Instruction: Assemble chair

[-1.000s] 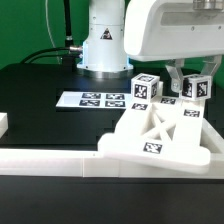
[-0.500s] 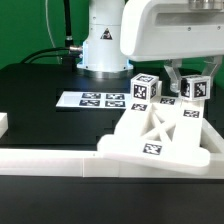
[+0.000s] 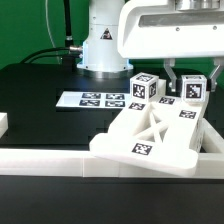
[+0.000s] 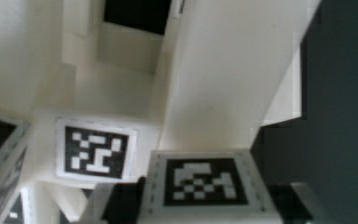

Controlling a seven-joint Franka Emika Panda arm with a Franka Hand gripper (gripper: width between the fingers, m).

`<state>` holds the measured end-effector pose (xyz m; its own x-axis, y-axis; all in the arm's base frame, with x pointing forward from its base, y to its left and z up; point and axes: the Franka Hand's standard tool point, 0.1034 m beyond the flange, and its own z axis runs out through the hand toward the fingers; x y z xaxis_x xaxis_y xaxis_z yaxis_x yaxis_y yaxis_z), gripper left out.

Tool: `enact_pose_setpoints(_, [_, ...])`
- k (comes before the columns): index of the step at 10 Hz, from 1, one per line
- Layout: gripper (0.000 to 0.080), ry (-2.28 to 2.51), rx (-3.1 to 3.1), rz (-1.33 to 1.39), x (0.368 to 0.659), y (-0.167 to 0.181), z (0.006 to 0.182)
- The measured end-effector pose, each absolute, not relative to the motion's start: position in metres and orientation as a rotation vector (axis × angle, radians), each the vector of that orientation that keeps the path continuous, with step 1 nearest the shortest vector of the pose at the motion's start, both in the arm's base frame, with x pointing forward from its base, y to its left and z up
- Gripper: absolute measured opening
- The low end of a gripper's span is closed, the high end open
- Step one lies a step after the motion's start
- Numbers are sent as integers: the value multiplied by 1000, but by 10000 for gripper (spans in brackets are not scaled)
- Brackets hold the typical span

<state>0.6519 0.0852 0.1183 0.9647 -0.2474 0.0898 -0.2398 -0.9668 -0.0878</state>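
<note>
The chair is a white, partly joined piece at the front of the exterior view's right. It has a flat slab with cross bracing and two tagged posts standing at its back. My gripper comes down from above and is shut on the right post. In the wrist view that post fills the middle, with its tag between my fingertips, and my gripper closes on both sides of it. The other post's tag shows beside it.
The marker board lies flat on the black table behind the chair. A long low white border wall runs along the front edge. The robot base stands at the back. A small white block sits at the far left.
The chair has shifted towards the exterior view's left and tilted, its front corner now over the border wall. My gripper has stayed in place with the post still held.
</note>
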Motion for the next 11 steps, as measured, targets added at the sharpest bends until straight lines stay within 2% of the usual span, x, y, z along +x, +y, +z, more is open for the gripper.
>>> enact_pose_setpoints(4, [282, 744, -2952, -134, 652, 86, 118])
enact_pose_setpoints(7, [281, 1204, -2744, -78, 649, 92, 117])
enact_pose_setpoints(11, [276, 1686, -2449, -14, 642, 106, 109])
